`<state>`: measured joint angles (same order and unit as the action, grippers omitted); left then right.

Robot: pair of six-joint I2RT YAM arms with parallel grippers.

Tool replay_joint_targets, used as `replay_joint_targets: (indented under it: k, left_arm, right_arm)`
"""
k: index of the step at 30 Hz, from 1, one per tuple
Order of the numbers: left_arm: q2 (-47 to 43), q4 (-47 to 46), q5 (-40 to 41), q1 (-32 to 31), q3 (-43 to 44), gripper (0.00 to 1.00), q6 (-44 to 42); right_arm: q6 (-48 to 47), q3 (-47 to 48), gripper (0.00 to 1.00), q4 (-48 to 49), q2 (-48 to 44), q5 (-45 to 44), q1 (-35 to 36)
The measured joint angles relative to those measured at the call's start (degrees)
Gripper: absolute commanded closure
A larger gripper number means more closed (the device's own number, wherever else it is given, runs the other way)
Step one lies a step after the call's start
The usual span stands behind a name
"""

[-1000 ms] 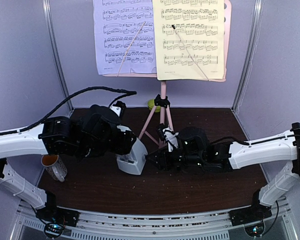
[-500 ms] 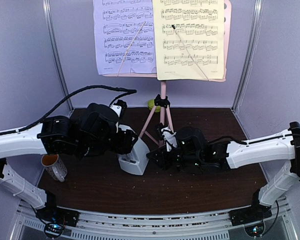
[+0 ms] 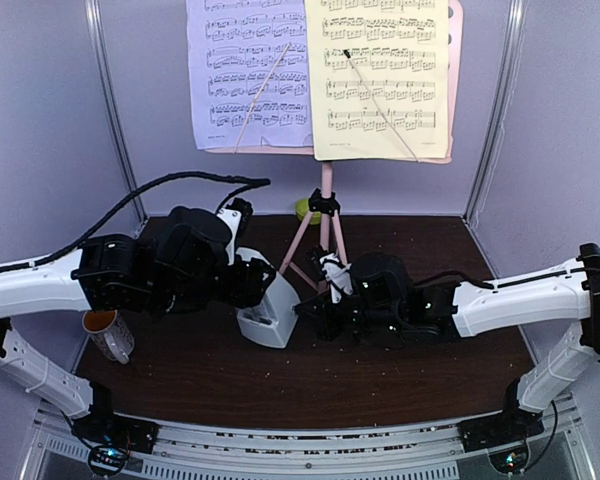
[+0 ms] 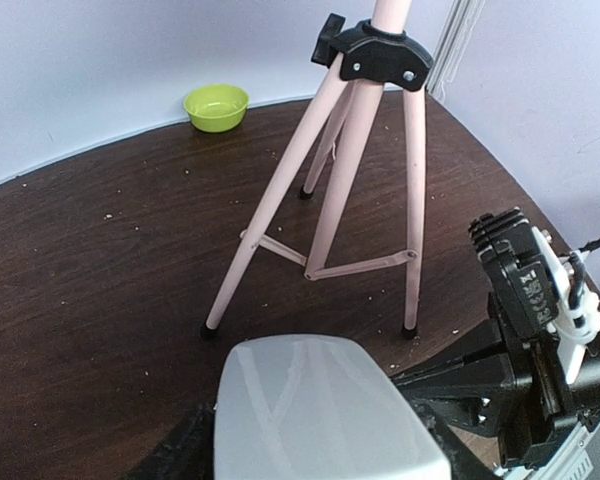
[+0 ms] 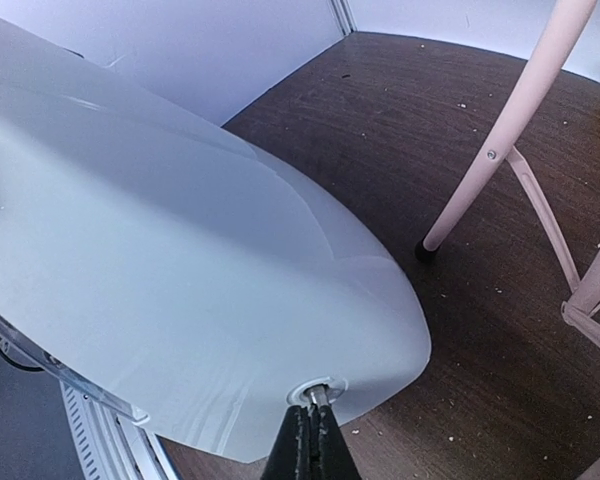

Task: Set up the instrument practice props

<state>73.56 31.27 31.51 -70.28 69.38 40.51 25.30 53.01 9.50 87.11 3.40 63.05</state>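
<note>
The small grey metronome (image 3: 268,315) is held up above the table in front of the pink tripod music stand (image 3: 326,190). My left gripper (image 3: 248,292) holds the metronome's body (image 4: 320,410) between its fingers, from the left. My right gripper (image 3: 302,308) comes in from the right. Its jaws (image 5: 315,412) are shut on a small metal stem that sticks out of a round socket low on the metronome's side (image 5: 180,260). A lavender page (image 3: 248,75) and a pale-yellow page (image 3: 380,75) rest on the stand's desk, each under a thin retaining arm.
A white mug (image 3: 108,333) with an orange inside stands near the left edge, under my left arm. A lime-green bowl (image 4: 216,106) sits at the back wall behind the tripod legs (image 4: 280,215). A black cable (image 3: 180,182) arcs over my left arm.
My right gripper has closed from half open onto the stem, having edged a little left toward the metronome. The left gripper keeps its hold and has barely moved.
</note>
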Motion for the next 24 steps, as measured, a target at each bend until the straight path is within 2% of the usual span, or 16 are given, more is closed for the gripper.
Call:
replay_joint_targets:
  k: [4, 15, 24]
  left_arm:
    - [-1.33, -1.70, -0.07, 0.04, -1.99, 0.94, -0.22]
    - [-4.44, -9.16, 0.96, -0.59, -7.43, 0.94, -3.19]
    - [-5.88, -13.31, 1.14, -0.76, -11.54, 0.94, -3.43]
  right_arm:
    - [2.19, 0.00, 1.00, 0.00, 0.00, 1.57, -0.59]
    - [19.39, -2.67, 1.00, 6.29, -0.11, 9.90, -4.02]
    - [32.50, -8.26, 1.00, 17.51, 1.29, 15.19, -6.14]
